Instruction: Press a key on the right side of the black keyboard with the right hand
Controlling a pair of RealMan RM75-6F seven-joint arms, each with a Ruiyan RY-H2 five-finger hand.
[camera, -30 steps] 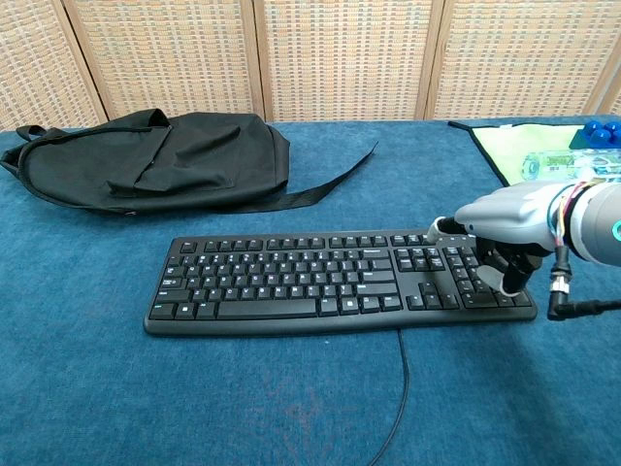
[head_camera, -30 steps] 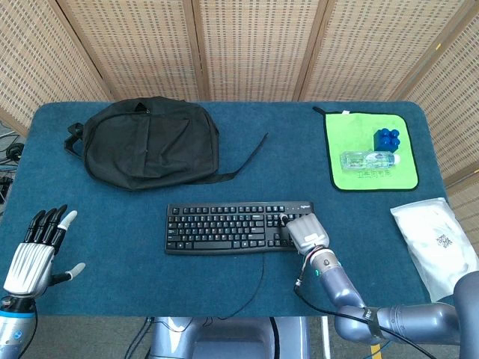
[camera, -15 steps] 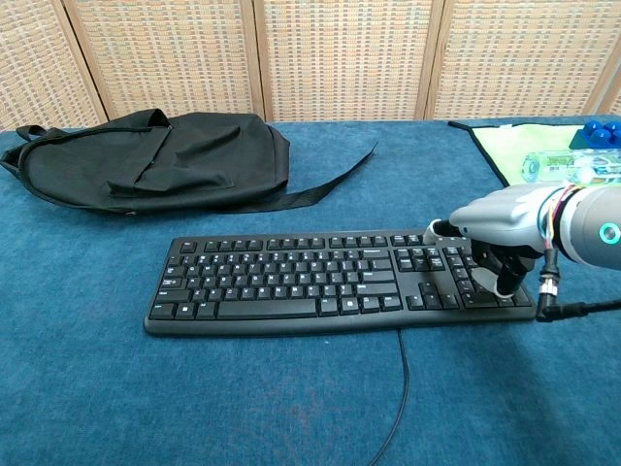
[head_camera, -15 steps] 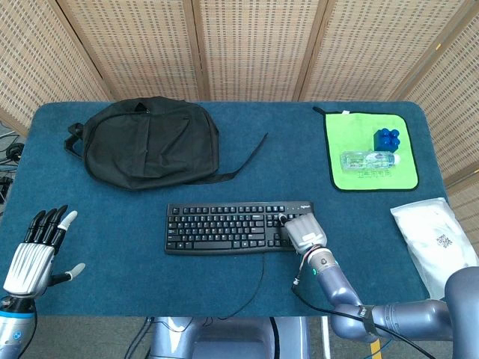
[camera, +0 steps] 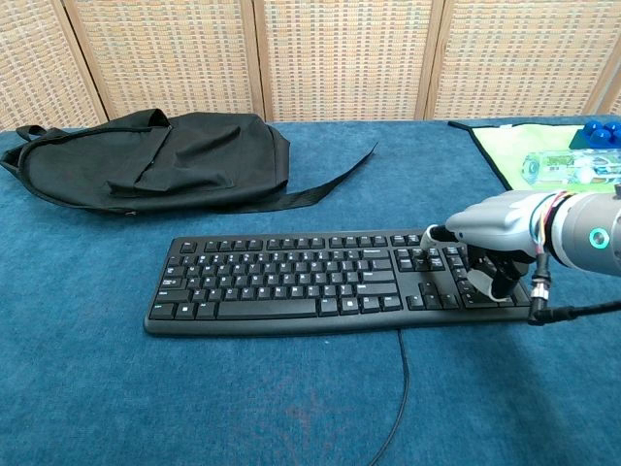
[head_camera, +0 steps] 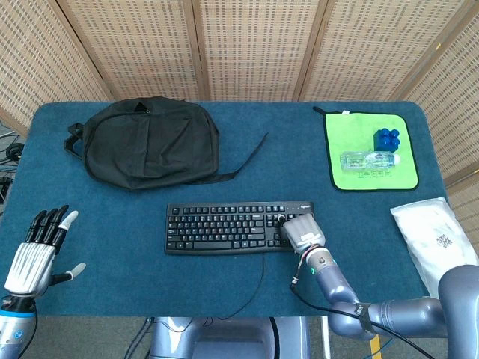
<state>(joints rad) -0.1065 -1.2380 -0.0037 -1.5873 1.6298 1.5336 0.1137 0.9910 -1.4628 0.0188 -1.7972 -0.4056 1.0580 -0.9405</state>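
change: the right robot hand [camera: 493,243] has slid a bit to the left over the numpad and dropped lower compared with a second ago, nothing else moved
right robot hand: fingers curled down, fingertips [camera: 500,289] resting on the keys at the right end of the black keyboard [camera: 320,282], not holding anything; from the head view [head_camera: 302,231] it covers only part of that right end
left robot hand: [head_camera: 34,253] hovering off the near left corner of the desk [head_camera: 120,224], fingers straight and spread, holding nothing
keyboard: sits mid-desk near the front edge, cable [camera: 398,398] trailing off toward the front
other stuff: black backpack [head_camera: 148,142] behind the keyboard to the left, green cloth [head_camera: 370,152] at the far right with a clear bottle [head_camera: 368,159] and a blue thing [head_camera: 387,138] on it, white bag [head_camera: 436,243] on the right edge
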